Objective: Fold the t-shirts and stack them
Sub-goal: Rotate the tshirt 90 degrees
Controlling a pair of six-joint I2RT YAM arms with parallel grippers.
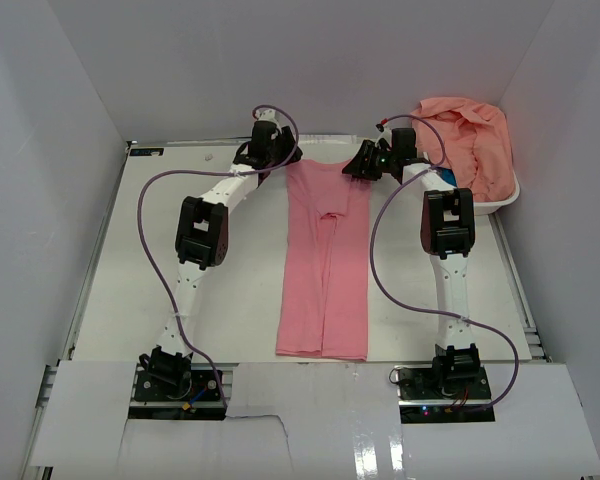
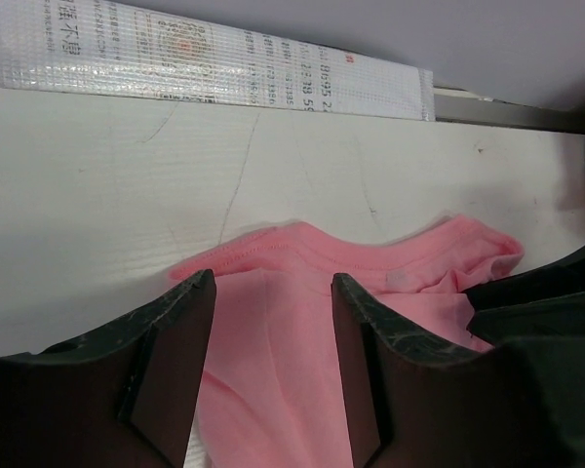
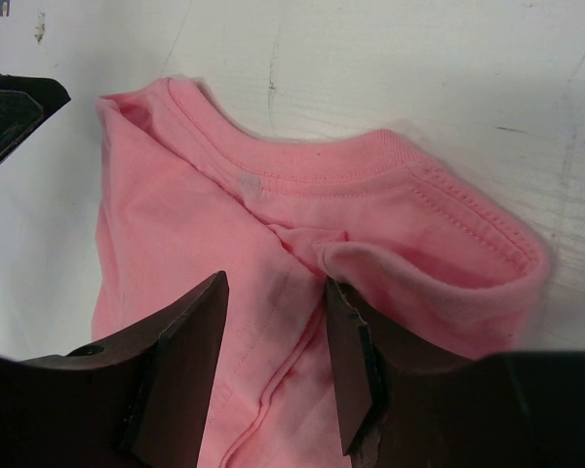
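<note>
Lying on the table [image 1: 115, 310]: one pink t-shirt [image 1: 323, 265], folded lengthwise into a long narrow strip. Both sides are turned in and meet along a line down the middle.
Shirt ends: the hem lies toward the near edge, between the two arm bases. The neckband [image 3: 370, 166] is at the far end, curved and facing up.
Left gripper [image 1: 283, 160]: set at the far left corner of the strip, by the shoulder. In its wrist view [image 2: 273, 375] the two dark fingers [image 2: 175, 361] stand well apart. Pink cloth lies flat in the gap and under the tips, and the jaws hold nothing.
Right gripper [image 1: 362, 165]: set at the far right corner of the strip. In its wrist view [image 3: 273, 375] the fingers [image 3: 180, 370] are likewise spread, with cloth showing between them. A rolled fold of the shoulder bunches up against the outer finger, and the jaws have no pinch on it.
Gripper to gripper: near each other but apart, with the neck opening between them. Each one shows as a dark shape at the edge of the other's wrist view.
Basket [image 1: 507, 197]: white and slotted, at the far right corner of the table just beside the right arm.
Basket contents: peach t-shirts [image 1: 470, 135], crumpled and heaped above the rim.
Far edge: a printed strip [image 2: 205, 58] runs along the back of the table, beyond the neckband.
</note>
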